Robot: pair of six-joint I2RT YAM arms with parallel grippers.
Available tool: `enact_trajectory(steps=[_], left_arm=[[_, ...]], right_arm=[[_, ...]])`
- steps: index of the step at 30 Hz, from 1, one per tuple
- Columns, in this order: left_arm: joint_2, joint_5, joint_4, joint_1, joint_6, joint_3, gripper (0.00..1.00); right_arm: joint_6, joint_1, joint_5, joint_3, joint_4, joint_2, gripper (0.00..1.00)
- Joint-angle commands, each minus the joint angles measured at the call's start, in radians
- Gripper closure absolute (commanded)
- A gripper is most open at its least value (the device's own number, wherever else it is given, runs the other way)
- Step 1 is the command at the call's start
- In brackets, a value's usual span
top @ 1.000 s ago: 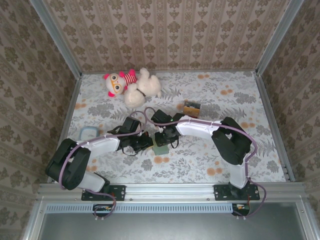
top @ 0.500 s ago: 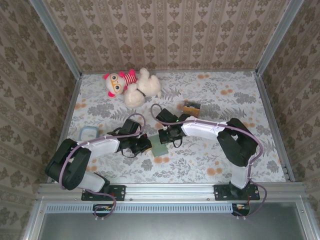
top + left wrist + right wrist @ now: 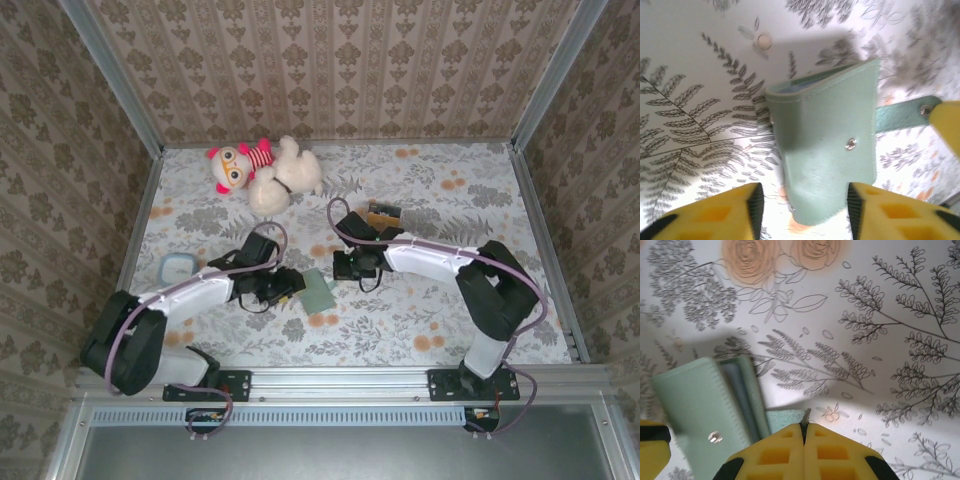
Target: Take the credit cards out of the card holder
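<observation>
**A:** Yellow-fingered left gripper [image 3: 804, 202] is released, jaws apart, holding nothing. The soft grey-green bifold card holder [image 3: 825, 145] lies flat on the white floral tablecloth [image 3: 685, 60] just past its tips, near the table's middle.

**B:** And the right gripper [image 3: 803, 432]?

**A:** Clenched. It seems to pinch the end of the thin green closure strap [image 3: 897, 116] that runs off the card holder's side.

**B:** So the snap is undone. Where are the credit cards?

**A:** Blue-grey layers show along the open edge. Whether they are cards or lining I cannot tell.

**B:** What does the step want, then?

**A:** I judge it is opening the cover. The right should hold the strap as an anchor. The left should come down low, catch the top leaf alone near the silver snap stud [image 3: 851, 144], and fold it back. Taking both leaves would only lift the whole thing.

**B:** Risks?

**A:** Soft material slides on cloth, so a pull along the strap may drag it. Farther back, the small tan box [image 3: 382, 215] and the white plush bear with red-and-pink trim [image 3: 270, 172] sit well apart, out of the way.
</observation>
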Motion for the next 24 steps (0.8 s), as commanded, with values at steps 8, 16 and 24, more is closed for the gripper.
enact_trajectory(steps=[8,16,24], left_arm=[[-0.154,-0.143,-0.164,0.079,0.045,0.08,0.1],[-0.191,-0.131,-0.222,0.185,0.131,0.11,0.0],[-0.243,-0.002,-0.129,0.247,0.162,0.02,0.0]], right_arm=[[-0.047,0.015,-0.187,0.024,0.002,-0.162,1.0],[-0.008,0.049,-0.219,0.095,-0.001,-0.129,1.0],[0.04,0.049,-0.012,0.105,-0.102,-0.1,1.0]])
